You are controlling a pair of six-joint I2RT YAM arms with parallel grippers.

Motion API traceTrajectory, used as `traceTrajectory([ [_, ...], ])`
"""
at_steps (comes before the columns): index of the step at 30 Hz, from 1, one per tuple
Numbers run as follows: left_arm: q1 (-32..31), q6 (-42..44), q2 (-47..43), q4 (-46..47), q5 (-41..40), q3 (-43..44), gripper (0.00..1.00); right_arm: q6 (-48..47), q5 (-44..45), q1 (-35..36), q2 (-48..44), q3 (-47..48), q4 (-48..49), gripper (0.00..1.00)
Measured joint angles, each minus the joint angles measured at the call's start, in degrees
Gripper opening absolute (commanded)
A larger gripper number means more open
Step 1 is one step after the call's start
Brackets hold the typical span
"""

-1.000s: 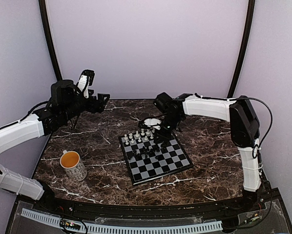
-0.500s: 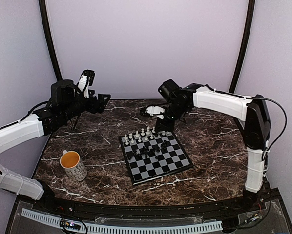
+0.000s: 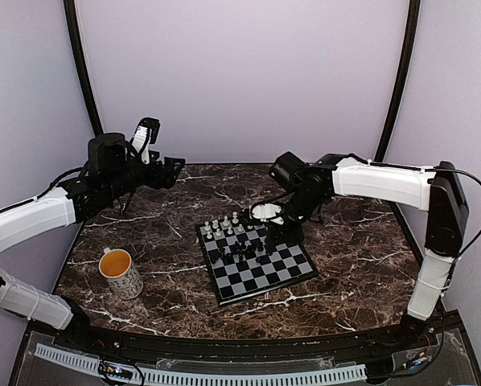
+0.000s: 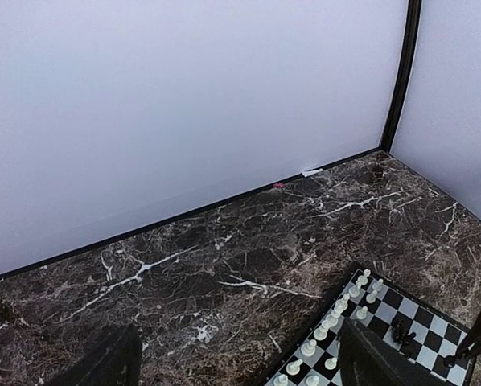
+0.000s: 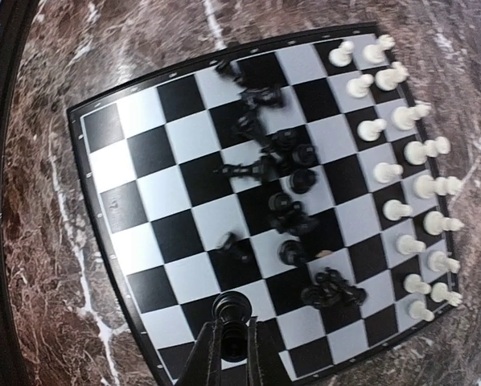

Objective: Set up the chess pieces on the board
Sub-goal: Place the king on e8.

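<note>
A mug [image 3: 120, 273] with an orange-yellow inside was seen left of the board [image 3: 261, 280]; its contents could not be told; white chess pieces [image 5: 401, 173] were ranked along one edge, black chess pieces [image 5: 285, 173] jumbled mid-board; the right gripper [image 5: 232, 328], clamped on one black piece [image 5: 231, 308], had been brought from the far edge to over the board's right side; the left gripper [image 3: 172, 170] was held spread wide, unmoved.

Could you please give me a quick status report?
Left pincer open, empty. Right pincer shut on black piece over board. Other black pieces jumbled mid-board.
</note>
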Motion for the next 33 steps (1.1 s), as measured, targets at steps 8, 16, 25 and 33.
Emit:
traceTrajectory([
  [8, 0.0, -0.2, 0.7, -0.8, 0.7, 0.0, 0.87, -1.7, 0.5, 4.7, 0.0, -5.2, -0.5, 0.07],
  [16, 0.0, -0.5, 1.0, -0.9, 1.2, 0.0, 0.87, -1.7, 0.8, 7.4, 0.0, -5.4, 0.0, 0.07],
  [25, 0.0, -0.5, 1.1, -1.2, 1.5, 0.0, 0.87, -1.7, 1.0, 9.4, 1.8, -4.9, 0.0, 0.08],
  [33, 0.0, -0.6, 1.1, -1.5, 1.8, 0.0, 0.87, -1.6, 1.5, 9.6, 3.8, -3.7, 0.0, 0.08],
])
